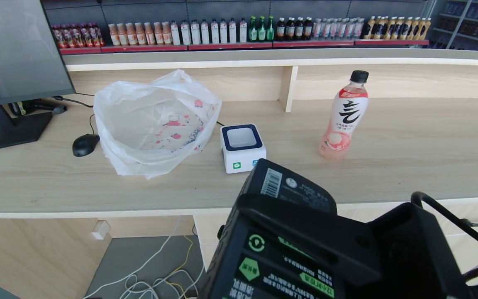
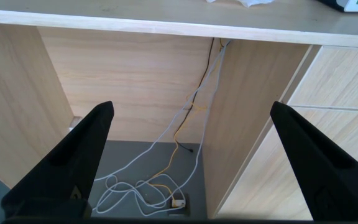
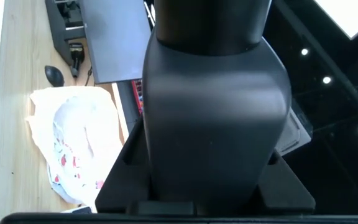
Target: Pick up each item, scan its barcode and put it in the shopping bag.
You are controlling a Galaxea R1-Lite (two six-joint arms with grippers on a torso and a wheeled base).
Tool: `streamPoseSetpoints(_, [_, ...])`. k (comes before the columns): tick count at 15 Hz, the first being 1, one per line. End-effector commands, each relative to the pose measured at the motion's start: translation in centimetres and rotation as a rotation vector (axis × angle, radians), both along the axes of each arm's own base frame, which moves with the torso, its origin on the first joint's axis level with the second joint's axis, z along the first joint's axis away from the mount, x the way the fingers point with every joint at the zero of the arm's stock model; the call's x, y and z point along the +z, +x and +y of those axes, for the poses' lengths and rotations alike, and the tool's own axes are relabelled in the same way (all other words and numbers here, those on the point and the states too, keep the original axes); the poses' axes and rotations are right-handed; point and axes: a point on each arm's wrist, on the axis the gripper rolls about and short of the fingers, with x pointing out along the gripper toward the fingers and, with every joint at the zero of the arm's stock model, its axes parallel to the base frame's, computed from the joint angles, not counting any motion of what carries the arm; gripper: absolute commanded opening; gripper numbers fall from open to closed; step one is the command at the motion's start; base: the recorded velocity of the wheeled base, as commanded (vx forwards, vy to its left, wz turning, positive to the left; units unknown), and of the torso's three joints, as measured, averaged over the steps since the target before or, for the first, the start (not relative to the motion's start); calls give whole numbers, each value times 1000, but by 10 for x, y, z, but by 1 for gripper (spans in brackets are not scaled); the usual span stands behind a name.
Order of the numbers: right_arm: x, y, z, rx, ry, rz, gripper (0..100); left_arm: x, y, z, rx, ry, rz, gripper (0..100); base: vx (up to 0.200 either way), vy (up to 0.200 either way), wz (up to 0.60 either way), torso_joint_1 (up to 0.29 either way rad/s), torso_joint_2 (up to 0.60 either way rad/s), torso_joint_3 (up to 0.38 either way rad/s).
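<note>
**Checkout worktop, one item in hand**

Shelves of drinks (image 1: 239,31) run along the back wall behind a pale wooden worktop (image 1: 409,158). On it the white plastic shopping bag (image 1: 156,124) stands open, with red print showing through its side. Just beside the bag is the small white scanner (image 1: 242,147), its dark-framed window facing up. Well apart from it, towards the robot's right, a pink drink bottle (image 1: 344,118) with a black cap stands upright. A monitor (image 1: 15,50) and a black mouse (image 1: 84,144) sit at the worktop's left end.

The right end effector (image 1: 305,228) is closed around a black container (image 1: 301,191), held in the air near the worktop's front edge, in front of the scanner. The container's barcode faces upward, and its green labels read upside down.

The left end effector (image 2: 191,112) is held out in front of the worktop's edge. Its two fingers (image 2: 73,162) are spread wide with nothing between them, above the loose cables (image 2: 160,186) on the floor.
</note>
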Motion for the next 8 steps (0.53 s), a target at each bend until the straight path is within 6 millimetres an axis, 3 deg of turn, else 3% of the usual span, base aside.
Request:
streamPoseSetpoints(1, [-1, -3, -5, 4, -5, 1, 0, 0, 0, 0, -1, 0, 0, 100, 0, 0, 0, 0, 0, 0])
streamPoseSetpoints(8, [1, 0, -19, -74, -24, -88, 0, 0, 0, 0, -1, 0, 0, 100, 0, 0, 0, 0, 0, 0])
